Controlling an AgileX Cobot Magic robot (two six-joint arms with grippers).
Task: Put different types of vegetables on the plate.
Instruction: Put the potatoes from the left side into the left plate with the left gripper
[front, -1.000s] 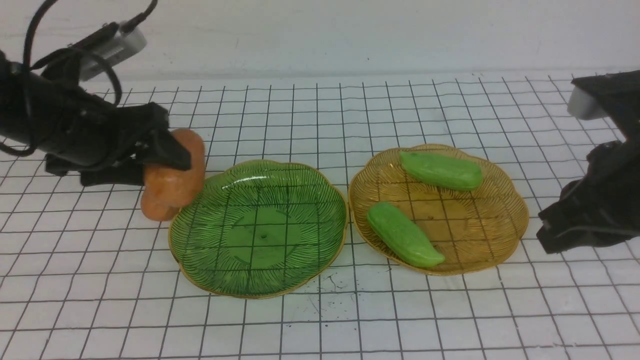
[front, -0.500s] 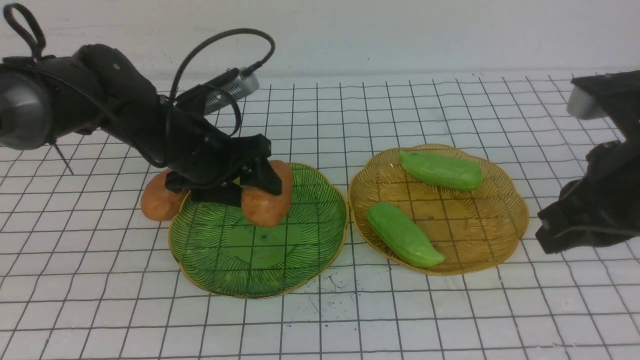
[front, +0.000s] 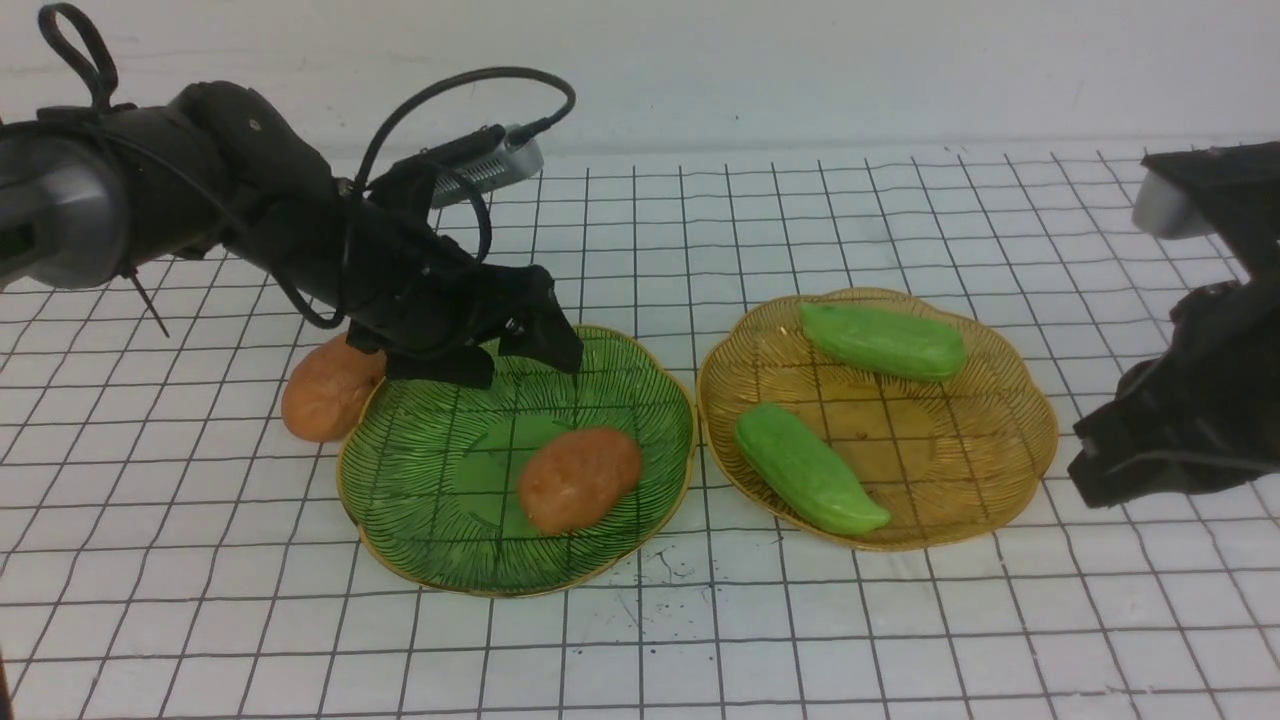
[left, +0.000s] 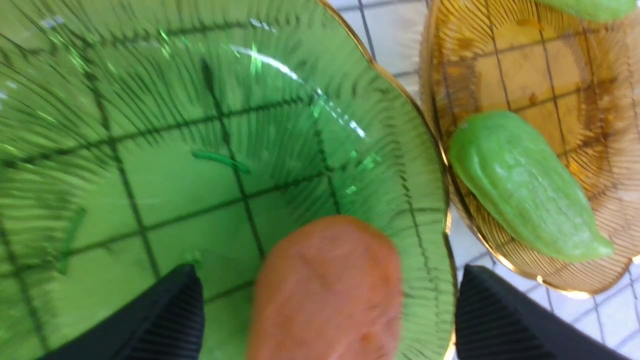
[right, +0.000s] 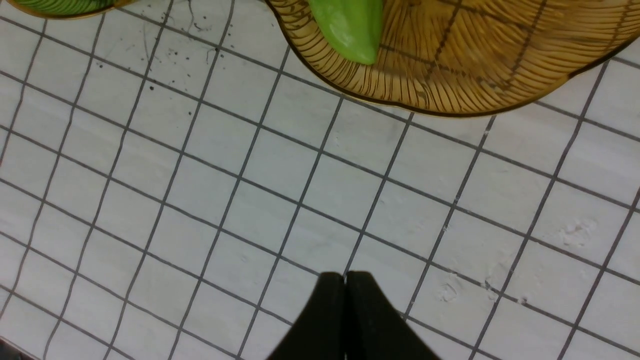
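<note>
An orange-brown potato (front: 580, 480) (left: 325, 295) lies loose in the green glass plate (front: 440, 500) (left: 175, 150), toward its right side. Just above the plate's back part hovers my left gripper (front: 510, 360) (left: 327, 272), open, its fingers apart from the potato below. A second potato (front: 325, 395) rests on the table against the green plate's left rim. Two light green cucumbers (front: 882, 340) (front: 808, 468) lie in the amber plate (front: 950, 450) (left: 525, 65); the near one (left: 525, 185) (right: 350, 25) shows in both wrist views. My right gripper (front: 1085, 475) (right: 345, 277) is shut and empty, right of the amber plate (right: 475, 65).
The two plates stand side by side, nearly touching, on a white table with a black grid (front: 640, 650). A white wall (front: 700, 70) closes the far side. The left arm's cable (front: 470, 90) loops above the wrist.
My left gripper carried the potato rightward from beside the green plate to above it, then opened. The potato dropped and now lies in the plate. The right arm stayed still.
</note>
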